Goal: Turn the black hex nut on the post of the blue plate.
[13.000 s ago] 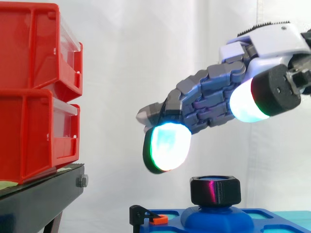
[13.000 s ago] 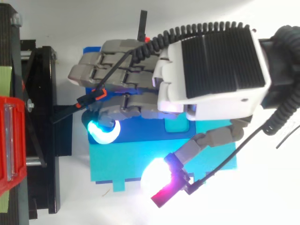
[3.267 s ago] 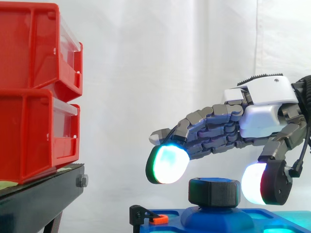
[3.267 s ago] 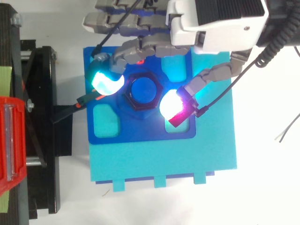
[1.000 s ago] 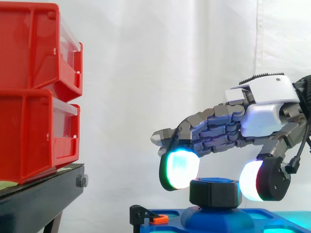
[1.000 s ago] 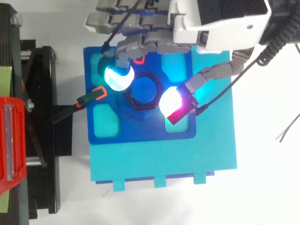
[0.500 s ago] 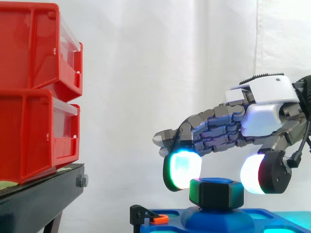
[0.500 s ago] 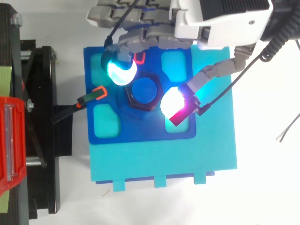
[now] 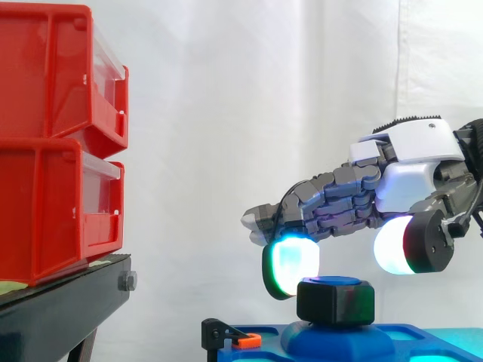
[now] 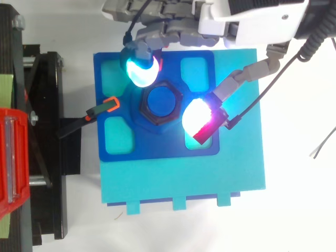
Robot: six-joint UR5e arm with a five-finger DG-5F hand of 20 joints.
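Nut: black, on the blue plate's central post, axis upright (hex face skyward).
Robot hand: spread wide, straddling the nut, holding nothing.
Top view: fingertip just off one corner of the nut, thumb pad at the opposite edge.
Side view: thumb pad rides above the nut's top; fingertip dips beside it.
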